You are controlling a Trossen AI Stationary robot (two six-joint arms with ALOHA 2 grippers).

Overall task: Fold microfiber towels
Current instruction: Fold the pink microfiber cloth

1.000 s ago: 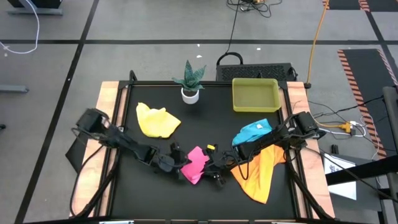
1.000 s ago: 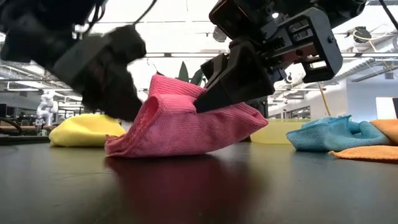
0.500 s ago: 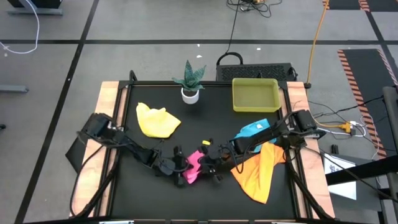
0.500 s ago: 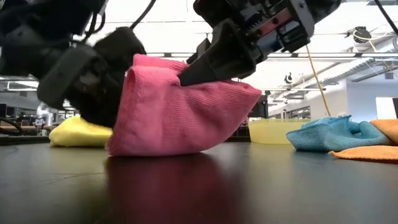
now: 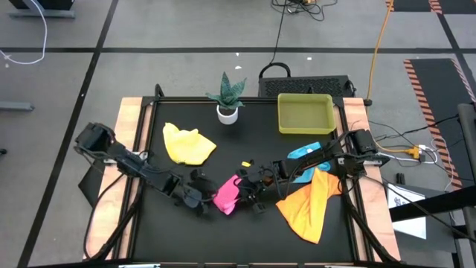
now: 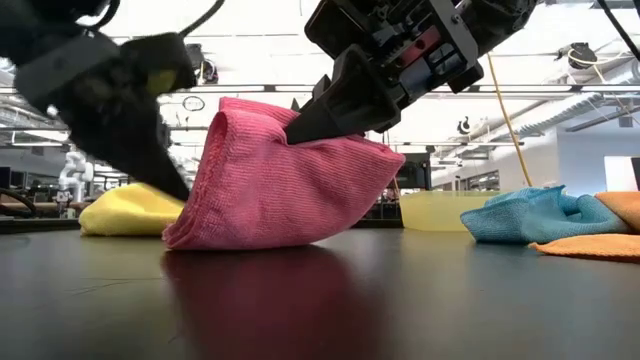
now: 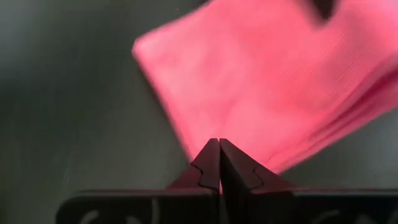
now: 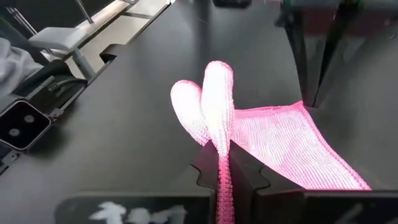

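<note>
Fig. Mid-fold of the pink microfiber towel (image 6: 285, 185), near the front-centre of the black table (image 5: 245, 156).

R gripper (image 6: 300, 128): fingers clamped tight on a doubled upper edge of the pink towel, raised off the table; in the R wrist view two rounded cloth lobes stand up from between the fingertips, so at least two layers are prob. pinched together. Lifting this edge likely serves to carry it over the rest of the cloth.

L gripper (image 7: 219, 163): fingers pressed together, tips at the towel's low edge by the table; cloth visibly gripped – can't tell. Prob. anchors that side while the other is drawn across.

Other towels, not yet folded: yellow towel (image 5: 187, 144) crumpled at L rear, light blue towel (image 5: 303, 152) bunched under the R arm, orange towel (image 5: 309, 205) spread at R front. Yellow-green tray (image 5: 304, 113) at R rear beside a potted plant (image 5: 227, 97).

Writing/brands: none legible.
</note>
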